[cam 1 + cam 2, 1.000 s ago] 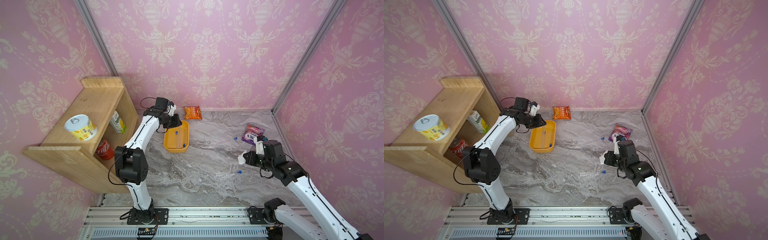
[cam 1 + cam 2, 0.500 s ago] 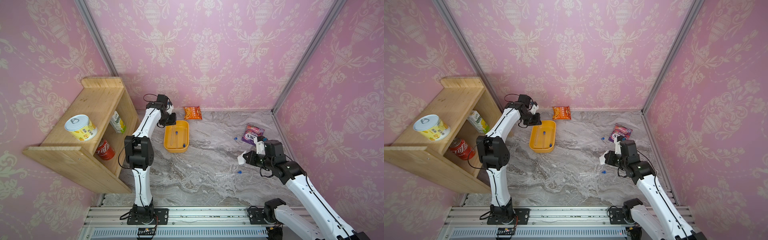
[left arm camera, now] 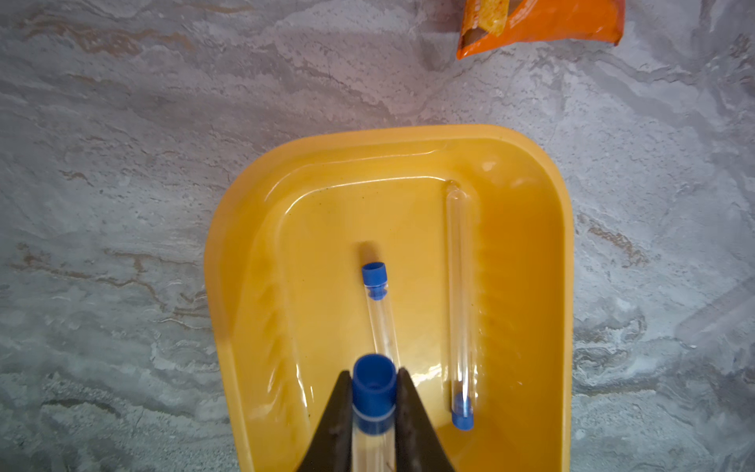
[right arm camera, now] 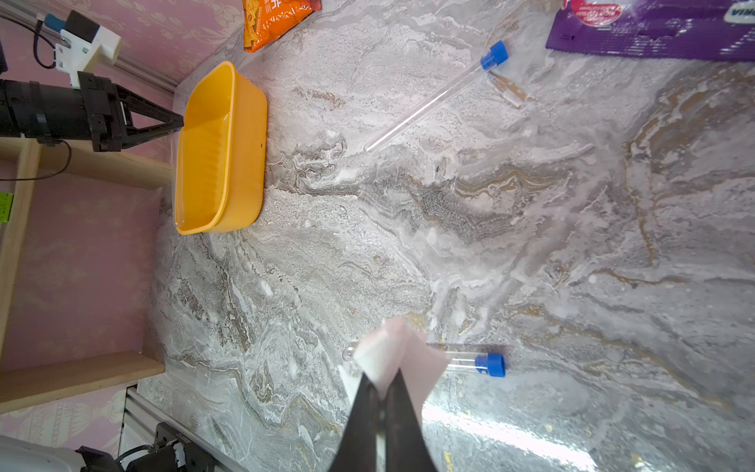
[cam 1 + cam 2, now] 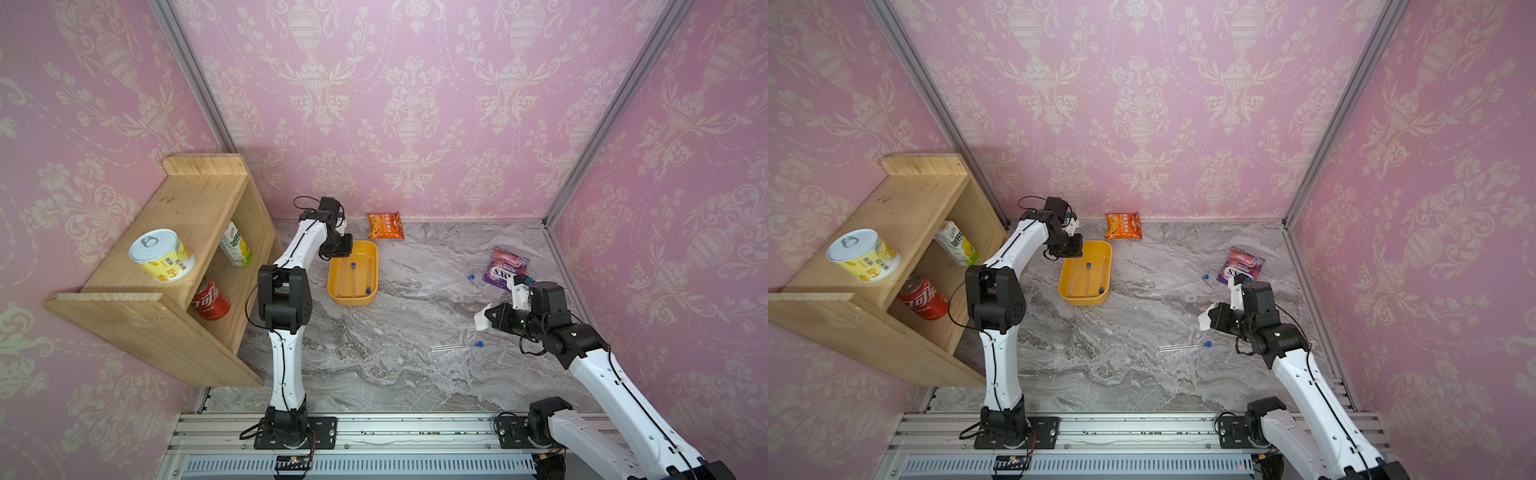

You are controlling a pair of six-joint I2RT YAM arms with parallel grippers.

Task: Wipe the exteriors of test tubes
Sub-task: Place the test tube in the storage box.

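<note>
Comparing with a second ago, the biggest change over the table (image 5: pixel 374 374) is in the left arm (image 5: pixel 297 245). Its elbow then hung low and out toward the wooden shelf (image 5: pixel 187 199); now it stands folded up, closer to the yellow tub (image 5: pixel 352 302). The wrist end has come down and sits, as before, over the tub's far corner on the shelf side. The right arm (image 5: pixel 602 386) has barely stirred, and nothing lying on the table appears to have shifted.

I take this as the left arm re-posing, not carrying anything across. The two hands are well apart, so no tube is being rubbed right now.

The left hand (image 3: pixel 374 374) is narrow, its fingers (image 3: pixel 335 421) pressed against either side of the held tube (image 3: pixel 372 445) at its blue cap (image 3: pixel 374 388). The capped end points out over the tub. Whether this one is going in or coming out I cannot tell. The right hand (image 4: pixel 382 382) is closed tight on a folded white wipe (image 4: pixel 398 355) and hovers above the table.

Four other tubes are in view:
- **In the tub:** the middle tube (image 3: pixel 382 323) and the side tube (image 3: pixel 461 294) lie lengthwise and apart, with their caps at opposite ends.
- **On the bare table:** the near tube (image 5: pixel 455 346) lies close to the right hand. The far tube (image 5: pixel 453 283) lies beside the purple packet (image 5: pixel 505 268).

Judging by this layout, the two tubes on the table have yet to be wiped.
</note>
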